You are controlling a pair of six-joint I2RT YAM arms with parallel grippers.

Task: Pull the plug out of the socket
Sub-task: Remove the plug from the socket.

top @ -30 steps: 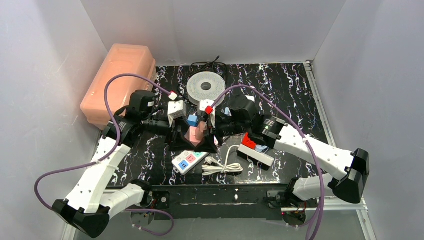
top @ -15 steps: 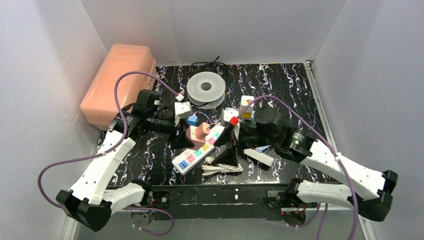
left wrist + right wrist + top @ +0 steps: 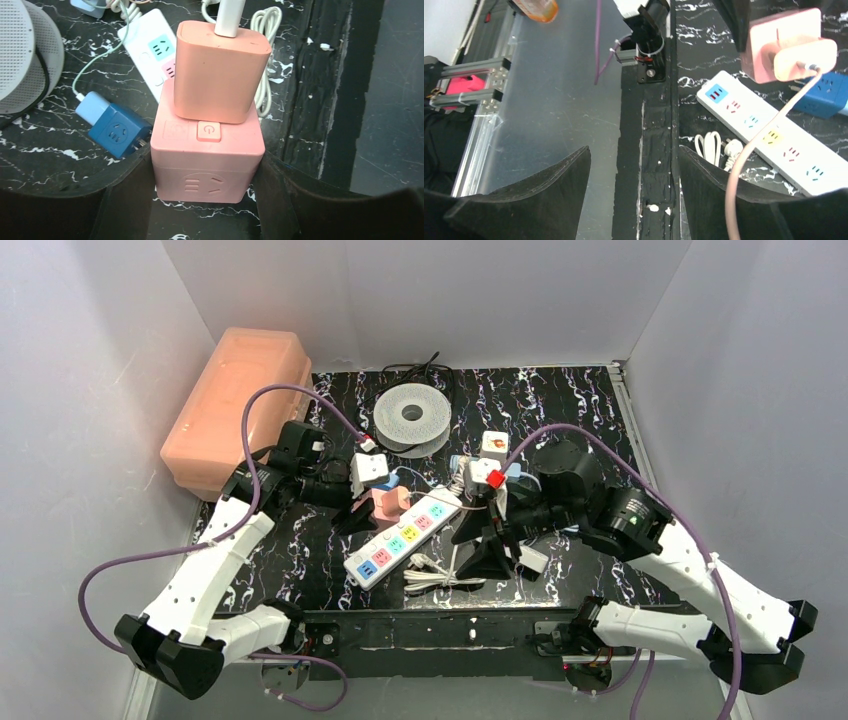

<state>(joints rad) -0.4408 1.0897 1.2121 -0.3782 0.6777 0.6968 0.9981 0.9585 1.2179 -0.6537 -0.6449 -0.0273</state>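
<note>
A pink cube socket [image 3: 207,160] is held above the black marbled mat with a peach plug [image 3: 220,75] seated in its top face. A pale cable runs off the plug. My left gripper [image 3: 205,175] is shut on the socket, one finger pressed against each side; it also shows in the top view [image 3: 375,512]. In the right wrist view the plug [image 3: 805,59] is still in the socket [image 3: 769,47]. My right gripper [image 3: 634,200] is open and empty, over the mat's front edge; in the top view [image 3: 482,542] it is right of the socket and apart from it.
A white power strip [image 3: 405,538] lies in front of the socket, with a coiled white cable [image 3: 445,575] beside it. A blue cube adapter [image 3: 117,134] sits behind the socket. A grey spool [image 3: 412,415] is at the back and an orange box [image 3: 235,400] at the far left.
My right gripper has left the pink socket and swung right and toward the front edge, uncovering the power strip. My left gripper stays shut on the socket.
</note>
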